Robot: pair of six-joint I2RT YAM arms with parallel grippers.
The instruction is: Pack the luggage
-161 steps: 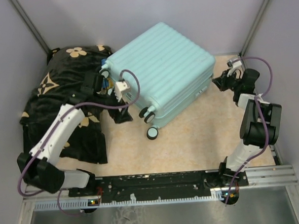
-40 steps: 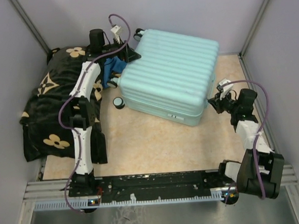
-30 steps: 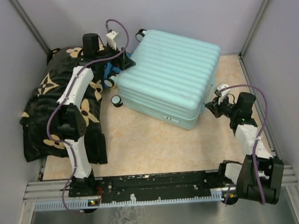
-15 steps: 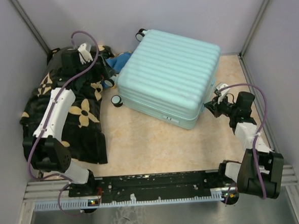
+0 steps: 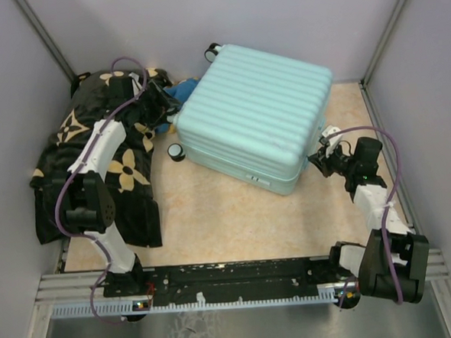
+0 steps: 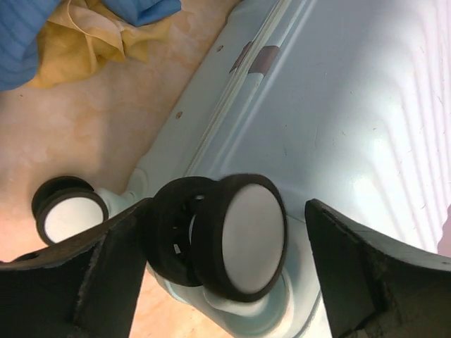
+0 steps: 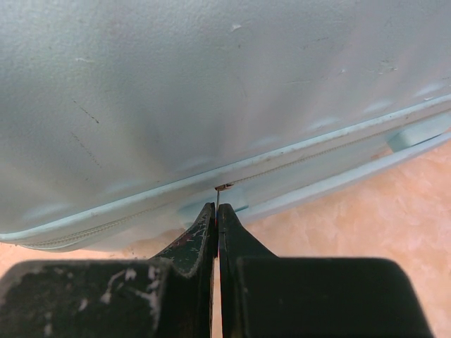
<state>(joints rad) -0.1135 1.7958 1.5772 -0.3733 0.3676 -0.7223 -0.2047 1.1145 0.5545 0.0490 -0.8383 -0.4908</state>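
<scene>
Mint suitcase (image 5: 256, 113) lies closed and flat between the arms, right gripper (image 7: 216, 210) pinched tight at its zip line (image 7: 296, 165), left gripper (image 6: 224, 232) spread wide around a corner wheel (image 6: 250, 239), so brace that wheel firmly and draw the zip steadily along the seam.
</scene>
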